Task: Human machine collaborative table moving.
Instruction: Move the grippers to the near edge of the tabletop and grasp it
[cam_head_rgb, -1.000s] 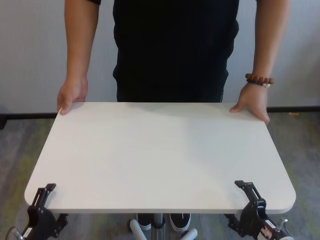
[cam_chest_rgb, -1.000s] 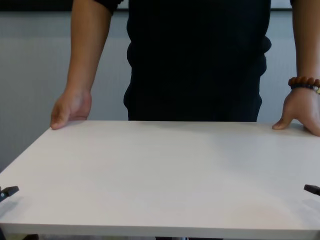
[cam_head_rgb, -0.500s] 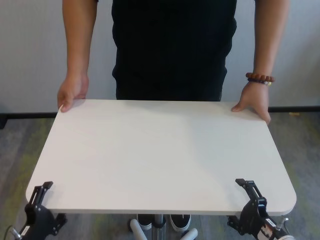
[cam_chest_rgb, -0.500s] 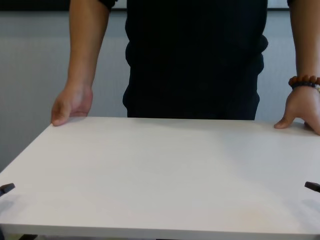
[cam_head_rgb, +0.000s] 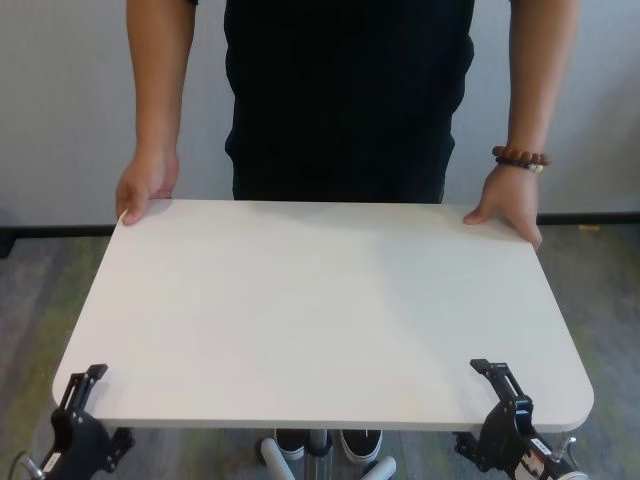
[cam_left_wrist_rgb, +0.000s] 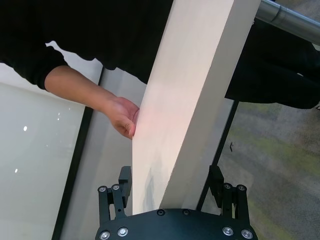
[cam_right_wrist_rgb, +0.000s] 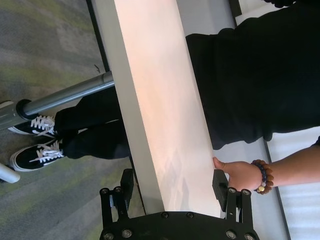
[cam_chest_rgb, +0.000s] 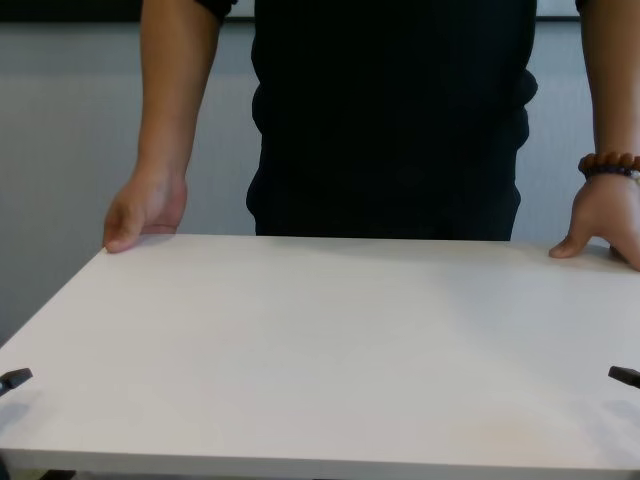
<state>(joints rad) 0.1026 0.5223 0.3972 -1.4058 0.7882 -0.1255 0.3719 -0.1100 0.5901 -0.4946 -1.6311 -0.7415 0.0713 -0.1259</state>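
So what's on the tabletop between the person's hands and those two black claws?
Nothing: in the head view the white tabletop is bare from the person's hands to the left gripper and right gripper.

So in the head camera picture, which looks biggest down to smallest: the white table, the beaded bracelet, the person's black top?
1. The table, by far the largest.
2. The black top, cut off by the picture's upper edge, so only partly seen.
3. The bracelet, smallest and farther from the camera.

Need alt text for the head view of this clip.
A large white rectangular tabletop is held at its far corners by a person in a black top. At the near edge, the robot's black left hand and right hand straddle it, jaws open.
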